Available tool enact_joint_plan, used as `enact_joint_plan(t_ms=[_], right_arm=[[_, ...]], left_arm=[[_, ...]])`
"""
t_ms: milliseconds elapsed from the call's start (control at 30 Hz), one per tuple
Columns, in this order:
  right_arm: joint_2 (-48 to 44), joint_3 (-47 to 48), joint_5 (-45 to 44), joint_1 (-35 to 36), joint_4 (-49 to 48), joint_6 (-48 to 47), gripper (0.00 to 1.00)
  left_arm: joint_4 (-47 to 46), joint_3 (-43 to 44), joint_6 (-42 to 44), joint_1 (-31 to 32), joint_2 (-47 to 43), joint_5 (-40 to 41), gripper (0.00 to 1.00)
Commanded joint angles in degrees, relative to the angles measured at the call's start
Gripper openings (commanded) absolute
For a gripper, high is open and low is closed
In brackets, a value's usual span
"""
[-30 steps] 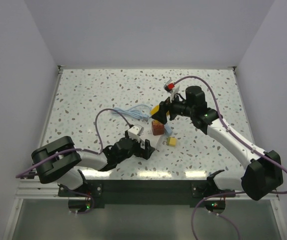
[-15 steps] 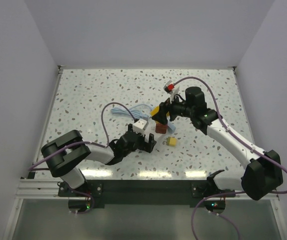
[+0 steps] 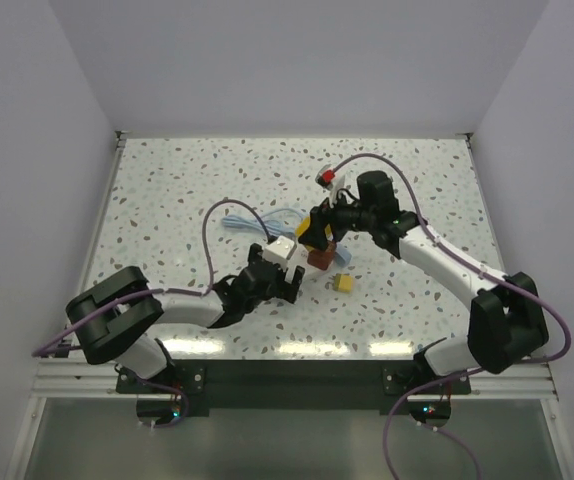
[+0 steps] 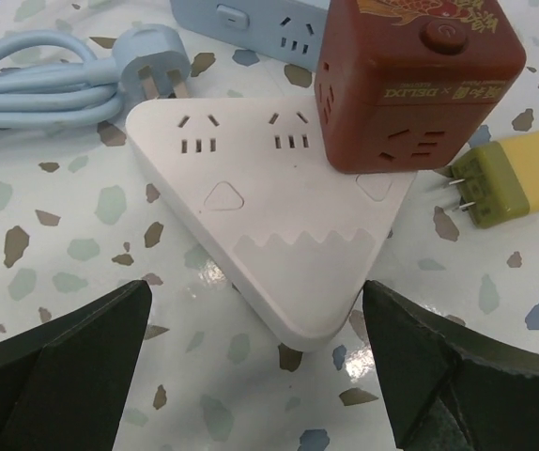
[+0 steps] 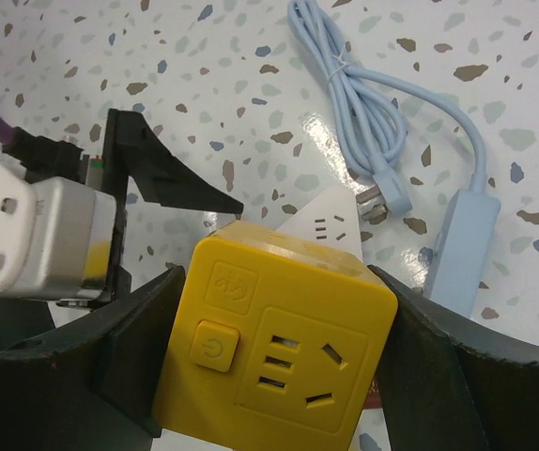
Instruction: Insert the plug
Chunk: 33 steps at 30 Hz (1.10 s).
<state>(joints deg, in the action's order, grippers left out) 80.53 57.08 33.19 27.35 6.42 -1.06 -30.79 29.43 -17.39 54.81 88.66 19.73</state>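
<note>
left gripper (image 4: 255, 303): wide open and holding nothing; its fingers (image 4: 82, 362) stand on either side of the near corner of the white triangular power strip (image 4: 269, 211), apart from it.
right gripper (image 5: 279, 315): closed on the yellow cube socket (image 5: 279, 352), one finger on each side, holding it up off the desk (image 3: 167, 200).
yellow plug (image 4: 514, 177): lies on the desk just right of the white strip, prongs pointing toward the red-brown cube socket (image 4: 410, 85); neither gripper touches it.
red-brown cube socket: over the white strip's far right corner.
blue power strip (image 4: 269, 21): behind the white one; its cable (image 4: 25, 89) is coiled to the left.
</note>
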Motion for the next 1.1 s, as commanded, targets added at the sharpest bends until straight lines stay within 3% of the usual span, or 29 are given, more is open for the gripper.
enact_joint_plan(t_ms=[0, 367, 1067], right_arm=[[2.25, 4.35, 3.63, -0.2, -2.29, -2.72, 0.0], [10.68, 9.8, 10.66, -0.2, -0.7, -10.71, 0.0], [28.89, 24.3, 8.47, -0.2, 9.76, -17.57, 0.0]], left_arm=[[3.8, -1.21, 1.13, -0.4, -2.88, 4.96, 1.0], [2.05, -7.45, -2.04, -9.45, -9.12, 3.04, 1.0], [-0.42, -7.46, -0.54, -11.65, -13.78, -6.19, 1.0]])
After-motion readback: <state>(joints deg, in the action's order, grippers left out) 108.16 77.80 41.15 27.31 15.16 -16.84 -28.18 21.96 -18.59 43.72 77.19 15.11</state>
